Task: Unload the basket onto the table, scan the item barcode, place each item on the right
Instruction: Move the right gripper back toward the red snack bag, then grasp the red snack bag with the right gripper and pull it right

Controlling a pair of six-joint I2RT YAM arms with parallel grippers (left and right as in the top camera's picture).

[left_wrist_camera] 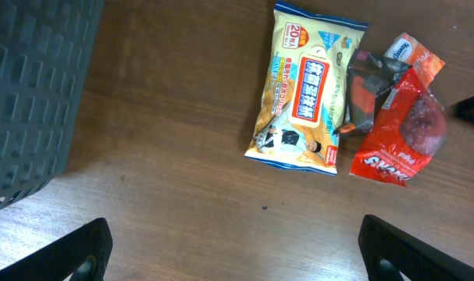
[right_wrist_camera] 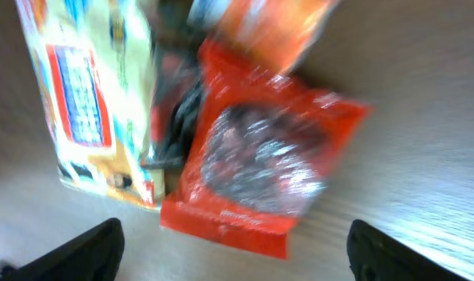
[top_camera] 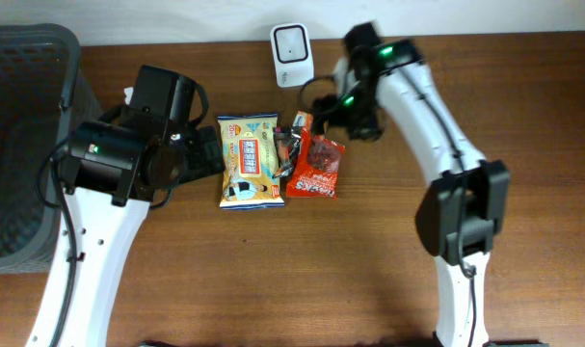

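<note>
Hovering the right tool (right_wrist_camera: 238,254), wide open and empty, over the red snack bag (top_camera: 316,166) lying on the surface (top_camera: 369,270) near the scanner (top_camera: 292,43). Holding the left tool (left_wrist_camera: 233,250) wide open, empty. Risking pinching the overlapping dark wrapper (top_camera: 288,149) too, covering the barcode.

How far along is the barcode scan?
Done: nothing visible; the yellow packet, red packet and a dark packet between them lie on the table, away from the white scanner. In hand: nothing; the left tool and right tool are open and empty, the right above the red packet. Left: pick one up and show its barcode to the scanner.
</note>
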